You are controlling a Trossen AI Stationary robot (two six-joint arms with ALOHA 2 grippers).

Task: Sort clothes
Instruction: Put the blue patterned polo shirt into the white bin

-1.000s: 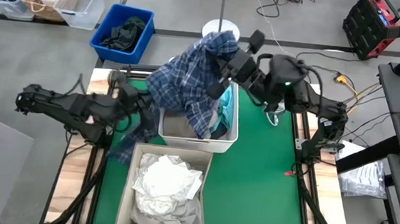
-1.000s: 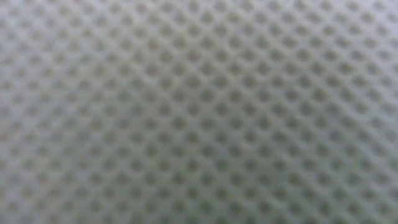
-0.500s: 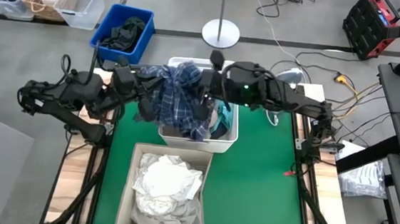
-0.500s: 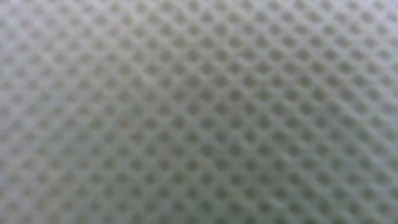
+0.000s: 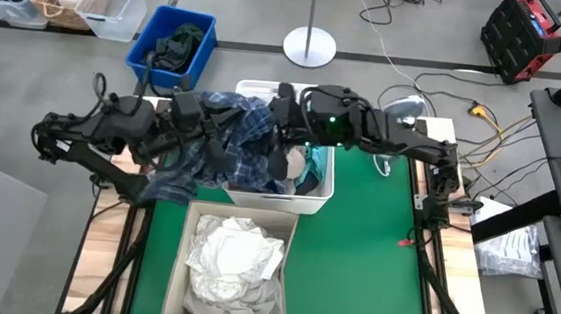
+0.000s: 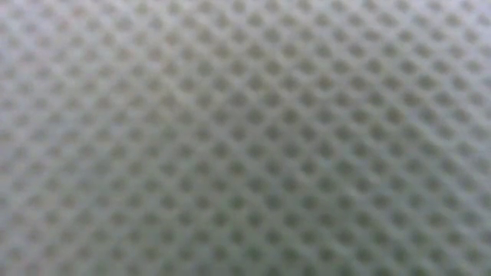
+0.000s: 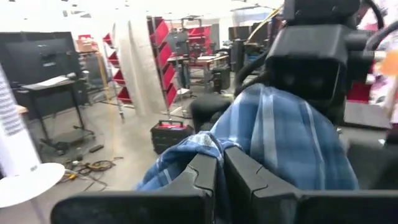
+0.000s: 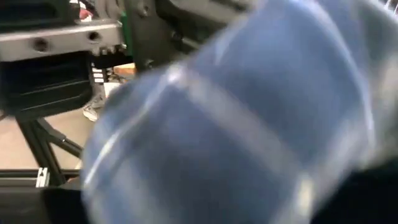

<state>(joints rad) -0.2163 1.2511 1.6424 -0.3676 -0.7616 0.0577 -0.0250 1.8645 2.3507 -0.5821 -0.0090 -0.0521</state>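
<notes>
A grey workshop floor surrounds a table topped with green mat (image 5: 363, 254); on it stand a white bin (image 5: 323, 185) toward twelve o'clock and a beige box (image 5: 177, 269) toward six o'clock. The low view shows only a close woven mesh.

The blue-and-white plaid shirt (image 5: 223, 143) is the thing in hand. It lies stretched with its long axis running nine to three o'clock, one end draped over the white bin's nine-o'clock rim, the rest bunched beyond that rim over the table's edge. White garments (image 5: 233, 254) fill the beige box, and a teal garment (image 5: 312, 165) shows inside the white bin.

The left gripper (image 7: 222, 163) sits near the shirt's upper middle, its two fingers pinched together on the plaid cloth, as the left wrist view shows. The right gripper (image 5: 280, 135) is at the shirt's three-o'clock end, above the white bin; plaid cloth fills the right wrist view, and whether those fingers have let go I cannot tell from the pictures.

So the shirt lies on both sides of the left gripper and toward nine o'clock from the right. My judgement is that the left arm carries the weight, and the next move depends on drawing the cloth along that nine-to-three line without snagging on the bin rim.

A blue bin (image 5: 172, 43) of dark green cloth stands off the table at eleven o'clock.
</notes>
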